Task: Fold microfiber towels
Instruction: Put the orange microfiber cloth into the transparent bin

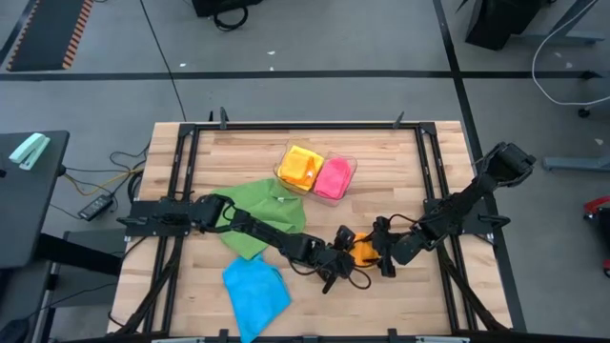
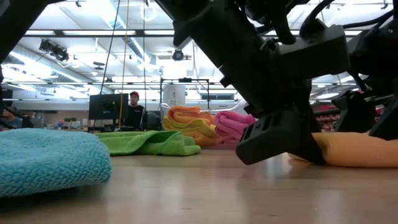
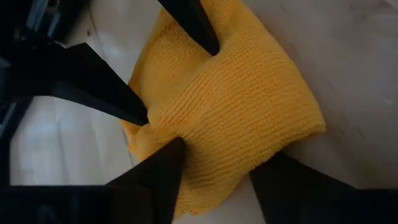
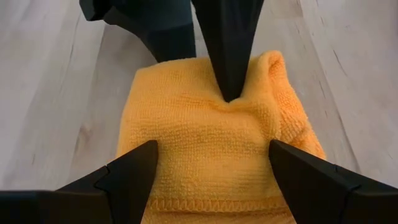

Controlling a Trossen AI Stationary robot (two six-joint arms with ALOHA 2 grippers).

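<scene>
Lying bunched on the tabletop (image 1: 400, 295) between both arms, the orange towel (image 1: 363, 252) looked soft, light and limp, best pinched at a hemmed corner, while the left hand (image 3: 211, 155) pinched it and the right hand (image 4: 211, 168) straddled it with fingers spread wide.

From my seat, ceiling strip lights (image 2: 74, 32) light everything evenly and brightly. The low view blurs the near fuzzy blue microfiber towel (image 2: 50, 158); dark arms read as silhouettes, with soft shadows beneath.
</scene>
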